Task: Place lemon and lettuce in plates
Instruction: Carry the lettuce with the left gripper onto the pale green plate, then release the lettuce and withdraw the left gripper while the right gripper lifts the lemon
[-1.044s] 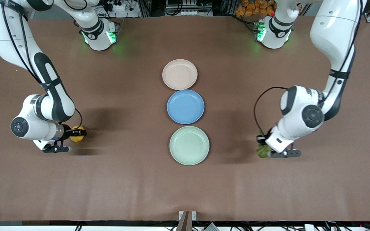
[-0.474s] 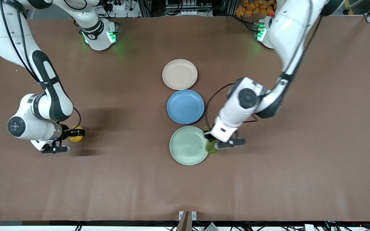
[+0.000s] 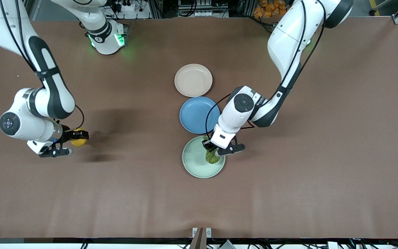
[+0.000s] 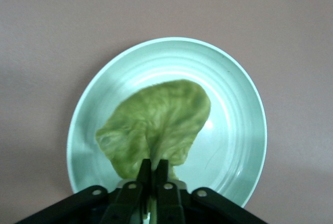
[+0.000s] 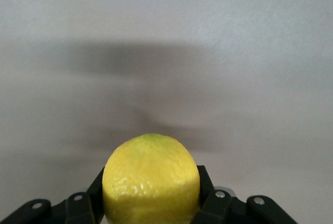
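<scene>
My left gripper is shut on the green lettuce and holds it over the mint green plate; the leaf hangs over the plate's middle. In the left wrist view the lettuce hangs from the shut gripper above the plate. My right gripper is shut on the yellow lemon, held above bare table toward the right arm's end. In the right wrist view the lemon sits between the fingers. The beige-pink plate lies farthest from the front camera.
A blue plate lies between the beige-pink and mint green plates, in one row at the table's middle. The left arm's forearm crosses above the blue plate's edge. The brown table spreads around.
My left arm swung from its own end of the table to the mint green plate, carrying the lettuce over it. My right gripper rose slightly with the lemon.
</scene>
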Controlling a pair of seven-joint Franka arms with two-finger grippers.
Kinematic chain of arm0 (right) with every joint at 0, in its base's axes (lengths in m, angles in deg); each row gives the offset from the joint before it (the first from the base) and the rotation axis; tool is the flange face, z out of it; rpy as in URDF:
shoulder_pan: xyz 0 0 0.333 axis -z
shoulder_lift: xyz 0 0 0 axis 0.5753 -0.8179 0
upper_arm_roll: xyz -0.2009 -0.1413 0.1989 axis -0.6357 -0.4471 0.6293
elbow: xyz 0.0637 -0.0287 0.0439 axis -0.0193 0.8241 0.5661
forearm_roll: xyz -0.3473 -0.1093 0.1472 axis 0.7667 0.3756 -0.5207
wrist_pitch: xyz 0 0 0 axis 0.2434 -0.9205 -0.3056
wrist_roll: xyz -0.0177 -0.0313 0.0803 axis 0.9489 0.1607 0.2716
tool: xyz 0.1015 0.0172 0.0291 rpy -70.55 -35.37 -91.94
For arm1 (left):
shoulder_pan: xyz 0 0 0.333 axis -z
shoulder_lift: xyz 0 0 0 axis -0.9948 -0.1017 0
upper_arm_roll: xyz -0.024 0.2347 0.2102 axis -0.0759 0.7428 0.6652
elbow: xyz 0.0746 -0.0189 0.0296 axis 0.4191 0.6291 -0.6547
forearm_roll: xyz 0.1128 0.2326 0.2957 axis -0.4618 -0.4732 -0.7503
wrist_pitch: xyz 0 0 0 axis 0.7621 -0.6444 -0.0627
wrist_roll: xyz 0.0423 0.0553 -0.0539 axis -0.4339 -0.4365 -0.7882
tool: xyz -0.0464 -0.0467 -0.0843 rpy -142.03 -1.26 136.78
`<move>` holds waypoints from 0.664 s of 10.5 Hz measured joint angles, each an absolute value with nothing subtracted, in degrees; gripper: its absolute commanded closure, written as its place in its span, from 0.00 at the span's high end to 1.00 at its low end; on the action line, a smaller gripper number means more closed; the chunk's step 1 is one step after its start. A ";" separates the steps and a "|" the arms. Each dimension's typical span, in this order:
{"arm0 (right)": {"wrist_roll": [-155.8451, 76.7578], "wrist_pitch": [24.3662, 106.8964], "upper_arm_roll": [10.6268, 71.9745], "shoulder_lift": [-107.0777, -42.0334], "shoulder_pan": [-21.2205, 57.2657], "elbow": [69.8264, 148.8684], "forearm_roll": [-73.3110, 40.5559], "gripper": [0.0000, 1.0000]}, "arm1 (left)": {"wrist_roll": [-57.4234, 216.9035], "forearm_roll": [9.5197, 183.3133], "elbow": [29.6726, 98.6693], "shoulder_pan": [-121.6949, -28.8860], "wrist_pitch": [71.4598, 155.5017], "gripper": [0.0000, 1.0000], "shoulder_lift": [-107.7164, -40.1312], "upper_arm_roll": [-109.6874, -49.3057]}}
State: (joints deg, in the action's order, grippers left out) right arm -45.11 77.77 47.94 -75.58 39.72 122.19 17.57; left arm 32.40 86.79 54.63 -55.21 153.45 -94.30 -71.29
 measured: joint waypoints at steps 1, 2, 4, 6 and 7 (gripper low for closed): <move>-45.11 77.68 48.07 -73.44 38.97 124.17 17.57 0.00 | 31.86 86.79 54.54 -55.08 154.61 1.00 -95.02 -71.26; -45.09 77.55 48.11 -71.60 38.10 125.77 17.57 0.00 | 31.82 86.79 54.45 -55.09 154.94 1.00 -95.20 -71.17; -45.01 77.49 48.15 -69.02 36.59 128.36 17.56 0.00 | 31.78 86.79 53.62 -55.09 154.96 1.00 -95.15 -71.08; -44.94 77.50 48.15 -68.08 36.03 129.42 17.55 0.00 | 30.89 86.79 52.82 -55.20 154.61 1.00 -94.37 -70.75; -43.87 77.50 48.16 -67.75 35.68 129.73 17.52 0.00 | 30.82 86.79 52.58 -55.28 152.55 1.00 -93.14 -70.12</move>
